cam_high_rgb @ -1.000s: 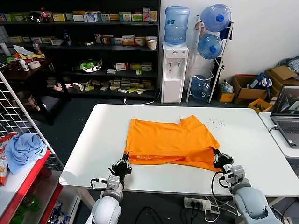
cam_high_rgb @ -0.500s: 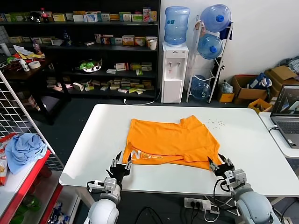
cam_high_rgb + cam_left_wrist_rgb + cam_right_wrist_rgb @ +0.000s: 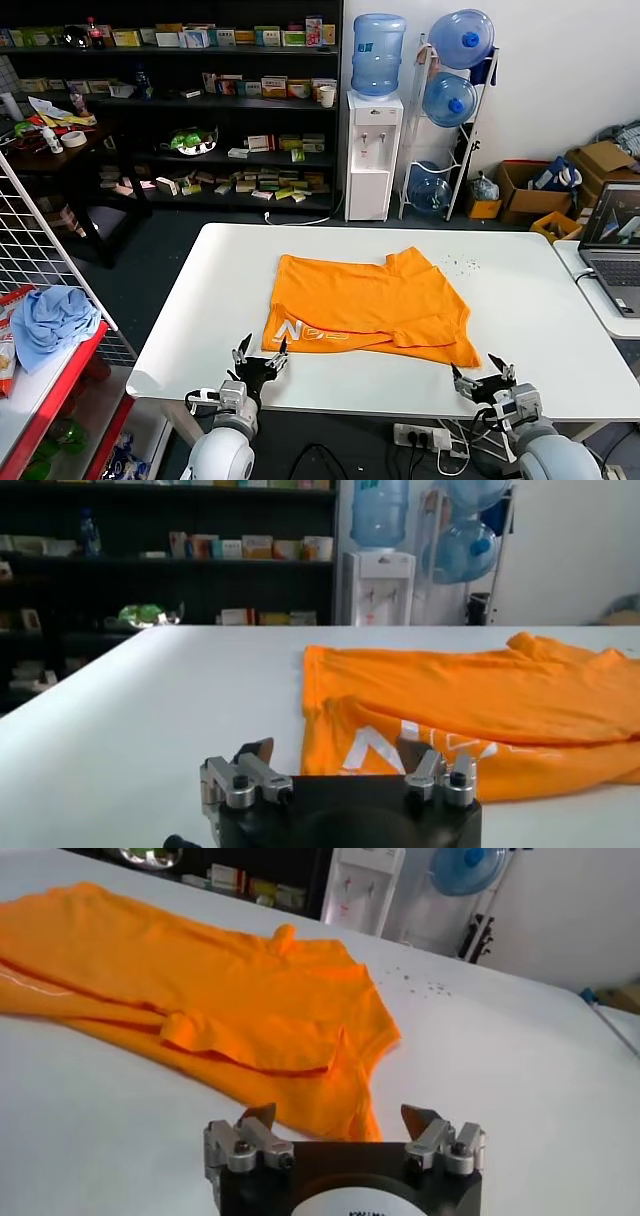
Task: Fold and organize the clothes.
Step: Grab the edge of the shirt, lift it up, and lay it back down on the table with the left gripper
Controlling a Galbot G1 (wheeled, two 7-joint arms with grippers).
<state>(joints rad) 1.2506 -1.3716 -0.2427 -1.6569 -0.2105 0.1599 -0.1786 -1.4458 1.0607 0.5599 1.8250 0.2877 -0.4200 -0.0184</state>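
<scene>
Head view: a bright orange short-sleeved cotton T-shirt (image 3: 368, 308) lies folded once near the middle of the smooth white rectangular tabletop (image 3: 520, 300), its white logo print (image 3: 305, 332) showing along the near edge; the left pincer (image 3: 260, 357) sits just off the near left corner of the cloth and the right pincer (image 3: 489, 377) a little beyond the near right corner, both with jaws spread and holding nothing. Left wrist view: the left pincer (image 3: 340, 768) stands open just short of the shirt (image 3: 470, 715), whose doubled hem forms a soft, rounded ridge with the logo (image 3: 415, 752) on the lower layer. Right wrist view: the right pincer (image 3: 343, 1132) is likewise open and clear of the shirt (image 3: 200, 988); a sleeve (image 3: 255, 1048) lies folded over the body and the fabric shows shallow wrinkles. Judged from these views, the garment is light, limp and matt, unlikely to slip but sure to sag and drape when lifted; hold is best taken by pinching both layers at the outer corners or along a folded edge, so the layers travel together.
</scene>
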